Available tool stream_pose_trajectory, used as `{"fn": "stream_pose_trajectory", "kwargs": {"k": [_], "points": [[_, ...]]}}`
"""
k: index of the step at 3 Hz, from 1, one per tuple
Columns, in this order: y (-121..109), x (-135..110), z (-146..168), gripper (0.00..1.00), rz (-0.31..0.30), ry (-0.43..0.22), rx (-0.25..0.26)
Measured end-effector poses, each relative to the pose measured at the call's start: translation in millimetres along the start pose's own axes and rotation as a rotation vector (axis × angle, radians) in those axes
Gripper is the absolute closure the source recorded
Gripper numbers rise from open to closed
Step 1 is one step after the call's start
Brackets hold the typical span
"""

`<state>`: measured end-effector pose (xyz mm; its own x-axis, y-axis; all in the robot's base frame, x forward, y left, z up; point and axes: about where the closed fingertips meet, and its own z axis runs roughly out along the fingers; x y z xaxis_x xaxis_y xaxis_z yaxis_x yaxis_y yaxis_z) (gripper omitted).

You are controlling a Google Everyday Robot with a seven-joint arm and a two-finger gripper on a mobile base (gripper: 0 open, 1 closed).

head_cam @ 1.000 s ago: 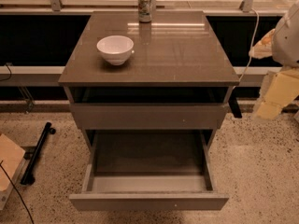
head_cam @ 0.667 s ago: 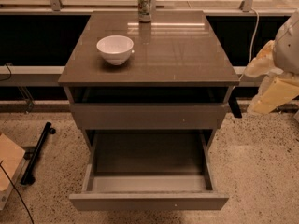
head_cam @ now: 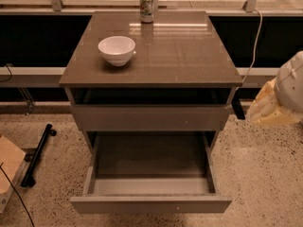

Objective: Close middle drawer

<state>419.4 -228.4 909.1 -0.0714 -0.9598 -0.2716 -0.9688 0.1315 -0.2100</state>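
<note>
readable text: none | can (head_cam: 147, 6), back edge of cabinet top (head_cam: 189, 56): printed label, wording too small to make out | middle drawer (head_cam: 151, 204), front panel: no lettering legible | gripper (head_cam: 239, 110), right of the cabinet, beside its front corner: no markings legible

One high, close front view down onto the cabinet (head_cam: 182, 56), pincer (head_cam: 238, 109) beside its right side

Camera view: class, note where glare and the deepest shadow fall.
In the camera view, glare streaks the tabletop near the can; deepest shadow fills the slot beneath; the open middle drawer is evenly lit; the gripper, right of the slot, looks pale.
</note>
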Motion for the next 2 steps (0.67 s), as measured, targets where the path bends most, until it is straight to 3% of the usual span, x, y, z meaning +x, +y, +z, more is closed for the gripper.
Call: {"fn": "stream_pose_trajectory", "kwargs": {"k": [1, 2], "points": [[1.4, 0.4, -0.2, 1.00, -0.012, 0.000, 0.003], [1.5, 0.5, -0.1, 1.00, -0.012, 0.000, 0.003]]}}
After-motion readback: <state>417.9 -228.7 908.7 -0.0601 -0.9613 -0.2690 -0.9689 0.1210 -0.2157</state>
